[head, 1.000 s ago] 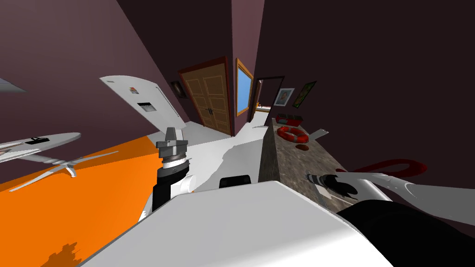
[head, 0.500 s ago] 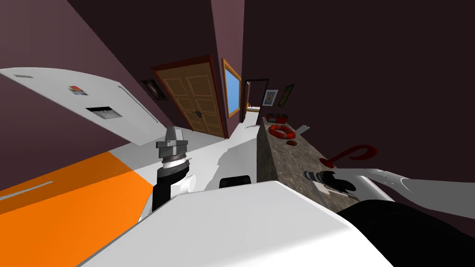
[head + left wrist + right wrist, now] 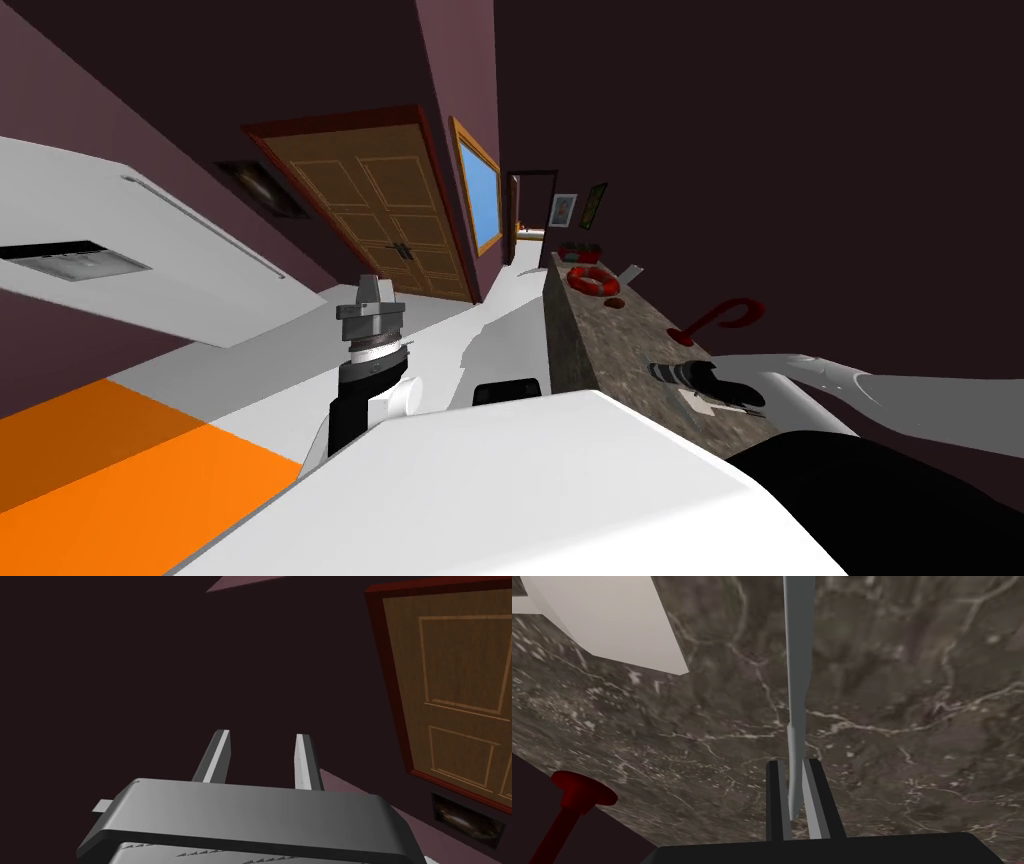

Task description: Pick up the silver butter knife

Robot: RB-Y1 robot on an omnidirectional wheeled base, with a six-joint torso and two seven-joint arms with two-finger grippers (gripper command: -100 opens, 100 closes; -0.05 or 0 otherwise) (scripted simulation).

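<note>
My right gripper (image 3: 794, 763) is shut on the handle end of a thin silver butter knife (image 3: 798, 676). The blade runs straight out from the fingers over a dark veined stone counter (image 3: 912, 701). Whether the knife touches the counter I cannot tell. In the head view the right gripper (image 3: 735, 397) hangs over the near end of that counter (image 3: 600, 340), at my right. My left gripper (image 3: 368, 290) is raised in front of my chest, and in its wrist view the left gripper (image 3: 262, 735) is open with nothing between its fingers.
A white flat slab (image 3: 612, 621) lies on the counter beside the knife. A red curved stand (image 3: 725, 318) rises at the counter's far side, with its foot (image 3: 577, 796) close to my right hand. Farther along lies a red-and-white ring (image 3: 590, 278). A white fridge (image 3: 150, 260) stands left and a wooden double door (image 3: 380, 215) ahead.
I have moved: fridge and door have slid left and grown, the orange floor has shrunk. Both arms hold their pose against my chest, and the right gripper stays over the counter.
</note>
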